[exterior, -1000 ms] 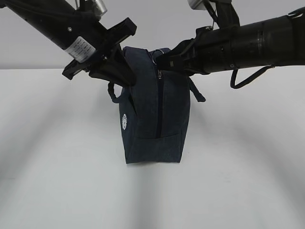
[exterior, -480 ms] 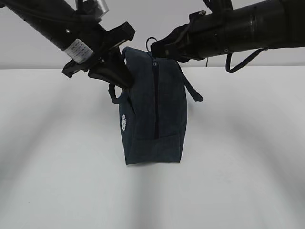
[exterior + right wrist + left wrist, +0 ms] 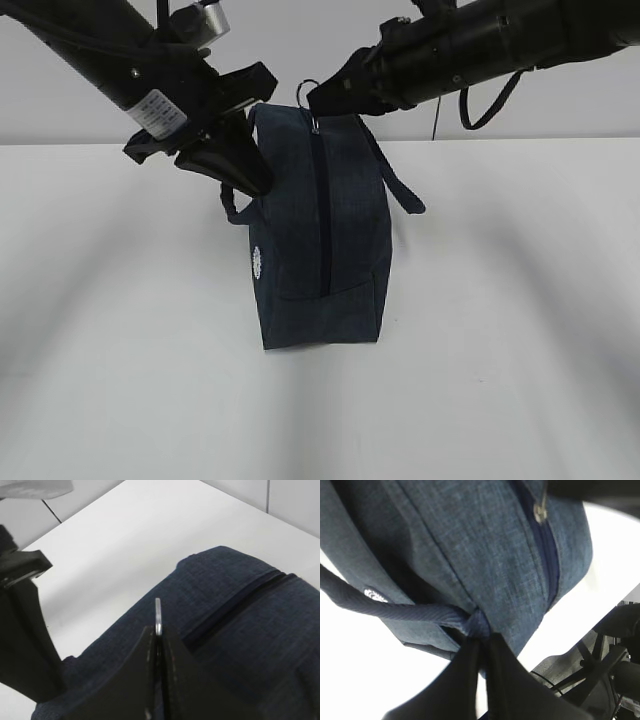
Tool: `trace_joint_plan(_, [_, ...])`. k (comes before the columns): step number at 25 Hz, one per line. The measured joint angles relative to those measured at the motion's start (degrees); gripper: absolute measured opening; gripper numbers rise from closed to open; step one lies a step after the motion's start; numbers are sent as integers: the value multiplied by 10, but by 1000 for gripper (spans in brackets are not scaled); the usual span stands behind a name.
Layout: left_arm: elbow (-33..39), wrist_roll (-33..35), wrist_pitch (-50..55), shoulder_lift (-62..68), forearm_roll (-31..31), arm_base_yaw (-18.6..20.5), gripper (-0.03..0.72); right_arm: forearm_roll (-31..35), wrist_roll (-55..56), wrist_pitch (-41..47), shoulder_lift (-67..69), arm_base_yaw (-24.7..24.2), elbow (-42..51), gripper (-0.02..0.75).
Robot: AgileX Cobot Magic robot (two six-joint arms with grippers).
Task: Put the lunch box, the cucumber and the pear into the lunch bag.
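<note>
The lunch bag stands mid-table — soft fabric, likely to sag. My left gripper pinches its handle; my right gripper clamps the ring pull — the sensible hold.

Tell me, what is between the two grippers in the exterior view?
In the exterior view the top of the lunch bag lies between them, with its zipper line. The left gripper pinches its handle; the right gripper pinches the ring pull.
</note>
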Motion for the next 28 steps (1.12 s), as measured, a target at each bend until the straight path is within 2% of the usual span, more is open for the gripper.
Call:
trace_joint_plan(6, [-1,8,4,0,0,0,10,-26,62,67,68,-39,-90,-16])
trace_joint_plan(12, [-2,26,17,0,3,0,8,-30,75,76,141,-40,-186,-16])
trace_joint_plan(23, [-2,57,25,0,4,0,8,-46,157,87,317,-41,-424,-16])
trace_joint_plan(28, [-2,68,16,-13,10,0,8,-45,167,90,348,-48,-451,-16])
